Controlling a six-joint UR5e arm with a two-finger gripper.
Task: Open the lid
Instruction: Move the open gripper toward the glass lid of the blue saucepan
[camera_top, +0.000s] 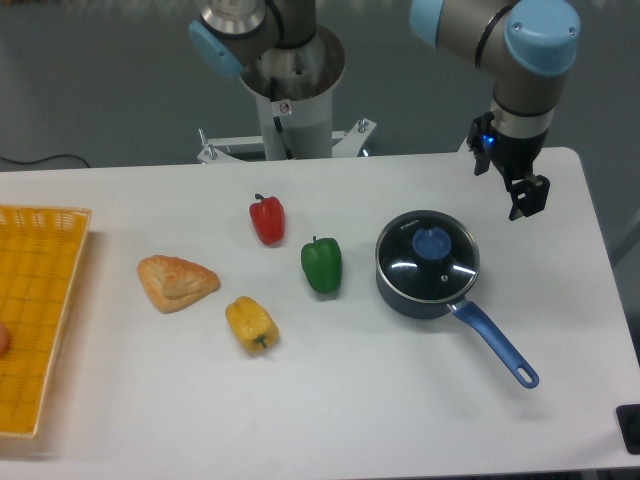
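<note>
The lid (428, 252), a round clear glass disc with a metal rim and a blue centre knob, sits flat on the dark blue saucepan (405, 296) right of the table's middle. The pan's long blue handle runs toward the front right. My gripper (524, 198) hangs above the table behind and to the right of the pan, well apart from the lid. Its dark fingers (531, 192) point downward with nothing between them; from this angle I cannot make out how far apart they stand.
A green pepper (322, 264) stands just left of the pan, a red pepper (267, 219) farther back and a yellow pepper (251, 324) nearer the front. A pastry (176, 282) lies left of them. A yellow basket (35, 310) fills the left edge.
</note>
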